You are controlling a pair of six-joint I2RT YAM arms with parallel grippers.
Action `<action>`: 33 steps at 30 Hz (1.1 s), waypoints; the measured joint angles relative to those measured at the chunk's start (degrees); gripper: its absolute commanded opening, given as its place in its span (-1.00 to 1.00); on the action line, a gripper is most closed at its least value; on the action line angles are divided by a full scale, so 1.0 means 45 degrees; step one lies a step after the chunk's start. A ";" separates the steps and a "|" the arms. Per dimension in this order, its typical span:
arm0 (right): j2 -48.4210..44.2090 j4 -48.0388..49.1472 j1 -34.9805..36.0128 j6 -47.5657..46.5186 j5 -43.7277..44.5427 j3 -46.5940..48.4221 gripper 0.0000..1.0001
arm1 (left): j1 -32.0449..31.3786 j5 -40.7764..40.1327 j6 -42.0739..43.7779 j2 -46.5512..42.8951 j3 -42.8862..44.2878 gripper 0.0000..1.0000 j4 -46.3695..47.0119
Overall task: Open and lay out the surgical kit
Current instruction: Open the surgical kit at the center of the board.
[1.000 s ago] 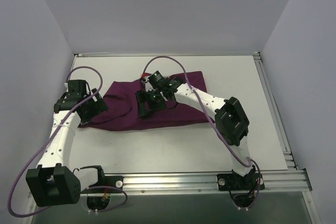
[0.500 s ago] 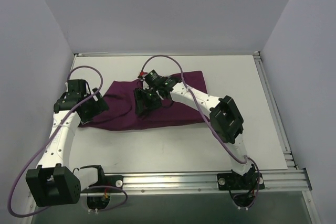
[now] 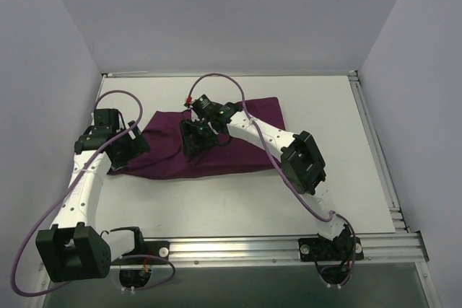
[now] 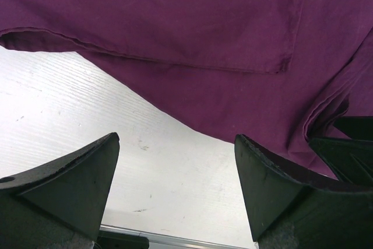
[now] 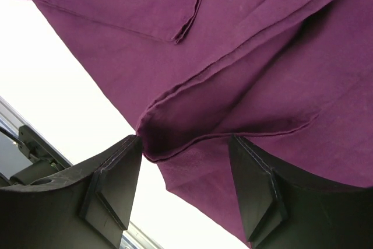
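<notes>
Cloth wrap point(image 3: 162, 153) (one, folded): left pincer point(image 4: 176, 144) wide, right pincer point(image 5: 185, 142) parted astride a fold.

We see a white table point(image 3: 332, 120) with one thing lying directly on it: a dark purple cloth wrap point(image 3: 166, 156), folded and creased. White tabletop shows on every side of the wrap, widest to its right.

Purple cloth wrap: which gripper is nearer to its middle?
Right. The right gripper is over the middle of the purple cloth wrap, jaws astride a folded edge; the left gripper is at its left end.
</notes>
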 measured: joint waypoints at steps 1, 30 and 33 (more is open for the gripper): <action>0.0039 -0.0029 0.0044 -0.0034 0.0019 0.0034 0.23 | 0.0000 0.0015 0.0000 0.0024 0.0005 0.77 -0.0005; 0.0529 -0.1457 0.0408 -0.0748 0.1282 0.1064 -1.00 | 0.0000 0.0102 0.0165 0.0389 0.0005 0.78 0.0097; 0.0345 -0.1991 0.0291 -0.0869 0.2176 0.1049 -1.00 | 0.0000 0.0102 0.0189 0.0398 0.0005 0.78 0.0102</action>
